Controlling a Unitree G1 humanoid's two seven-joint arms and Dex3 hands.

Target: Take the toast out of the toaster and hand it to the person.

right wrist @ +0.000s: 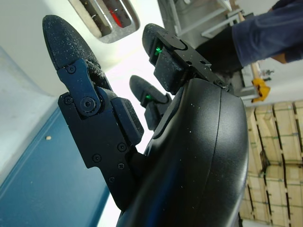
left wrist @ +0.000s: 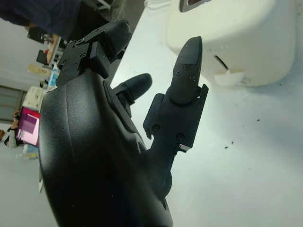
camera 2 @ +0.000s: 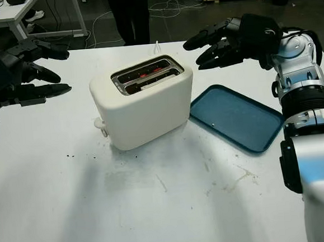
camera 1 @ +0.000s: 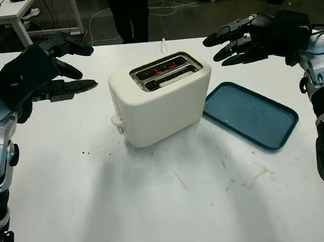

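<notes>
Toaster [camera 1: 160,98] mid-table [camera 1: 158,211], slots glowing; my left hand [camera 1: 62,67] and right hand [camera 1: 239,36] flank it, both empty, uncurled

Nothing readable anywhere here, honestly: no brand or label on the cream toaster [camera 1: 160,98], nothing printed on the blue tray [camera 1: 250,114], and no markings I can make out on the black hand shells or the silver arm joints. No numbers, stickers or signs on the white table [camera 1: 157,200] either
</notes>
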